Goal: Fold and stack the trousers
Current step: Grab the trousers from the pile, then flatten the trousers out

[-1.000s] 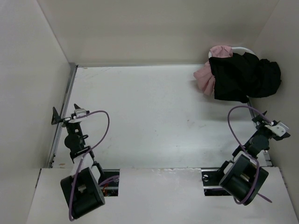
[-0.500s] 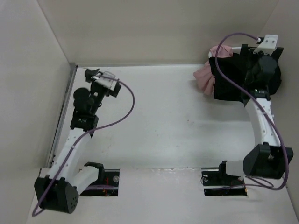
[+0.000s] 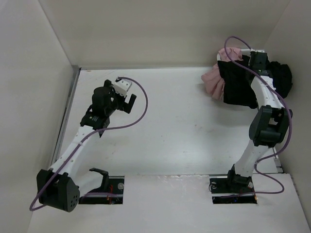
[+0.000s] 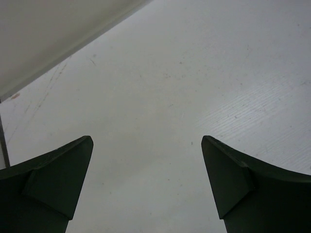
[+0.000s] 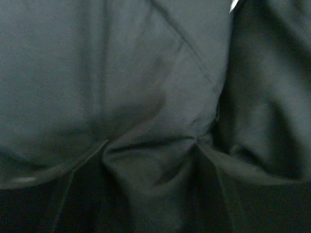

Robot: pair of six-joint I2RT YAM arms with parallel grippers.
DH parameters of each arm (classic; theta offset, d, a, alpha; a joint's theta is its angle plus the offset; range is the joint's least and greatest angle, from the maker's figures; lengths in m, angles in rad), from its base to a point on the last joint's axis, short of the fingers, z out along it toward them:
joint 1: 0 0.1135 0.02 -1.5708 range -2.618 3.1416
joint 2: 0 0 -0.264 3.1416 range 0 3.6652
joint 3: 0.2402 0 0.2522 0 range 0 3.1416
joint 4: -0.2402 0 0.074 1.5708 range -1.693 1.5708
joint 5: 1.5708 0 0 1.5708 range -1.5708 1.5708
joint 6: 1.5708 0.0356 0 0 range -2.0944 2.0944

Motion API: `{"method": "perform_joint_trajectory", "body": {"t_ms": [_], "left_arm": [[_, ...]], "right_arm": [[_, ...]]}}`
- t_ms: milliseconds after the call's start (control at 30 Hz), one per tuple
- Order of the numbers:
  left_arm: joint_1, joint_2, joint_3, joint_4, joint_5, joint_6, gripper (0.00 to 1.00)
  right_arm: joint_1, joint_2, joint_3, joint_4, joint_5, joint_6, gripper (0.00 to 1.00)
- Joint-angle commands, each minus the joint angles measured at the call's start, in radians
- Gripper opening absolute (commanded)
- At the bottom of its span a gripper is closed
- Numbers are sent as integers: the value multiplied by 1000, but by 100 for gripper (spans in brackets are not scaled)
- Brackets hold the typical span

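Observation:
The black trousers (image 3: 237,85) lie crumpled in a heap at the far right corner, draped over a white rim. My right gripper (image 3: 256,63) is pushed down into that heap. In the right wrist view dark cloth (image 5: 121,58) fills the frame, and a fold of it is bunched between my right gripper's (image 5: 150,143) fingers, which are closing on the trousers. My left gripper (image 3: 127,99) hovers over the table's left half, far from the trousers. It is open, with only bare white table between its fingers (image 4: 146,141).
A pink garment (image 3: 213,80) lies against the left side of the trousers, partly under them. A white basket rim (image 3: 251,50) shows behind the heap. White walls enclose the table (image 3: 175,126) on the left, back and right.
Both arms have swung out from their folded poses. The right one reached into the black heap and its jaws are closing on cloth; the left one moved out over the table, still open.

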Motion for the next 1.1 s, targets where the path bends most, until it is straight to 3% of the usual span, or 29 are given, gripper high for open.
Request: {"method": "perform_joint_trajectory", "body": {"t_ms": [0, 33, 67, 100, 300, 433, 567, 667, 767, 867, 967, 1033, 1067], "left_arm": [[6, -71, -31, 84, -13, -8, 100], [10, -77, -37, 84, -13, -8, 100], [18, -80, -41, 81, -13, -8, 100], [24, -83, -43, 78, -12, -8, 100], [38, -97, -54, 91, -13, 1, 100], [61, -122, -69, 99, -2, 3, 100], [125, -143, -77, 111, -2, -28, 100], [212, -154, -49, 113, 1, -69, 100], [340, -155, 10, 128, 37, -108, 100], [484, -145, 66, 153, 131, -166, 100], [597, -126, 98, 159, 205, -211, 100], [651, -119, 103, 147, 232, -208, 100], [668, -115, 101, 140, 245, -196, 100]], "right_arm": [[6, -28, 68, -82, 55, 44, 47], [6, -40, 68, -80, 65, 53, 24], [6, -60, 70, -76, 75, 58, 9], [6, -80, 76, -71, 81, 50, 2], [154, -221, 191, -45, 208, -42, 0], [431, -263, 307, 6, 412, -137, 0], [779, -171, 440, 134, 498, -284, 0], [993, -20, 655, 307, 549, -384, 0], [1085, 105, 838, 432, 534, -438, 0], [1122, 144, 799, 494, 500, -432, 16], [1124, 112, 584, 484, 506, -375, 69], [1124, 61, 429, 451, 497, -294, 85], [1121, 33, 365, 431, 483, -246, 88]]}}
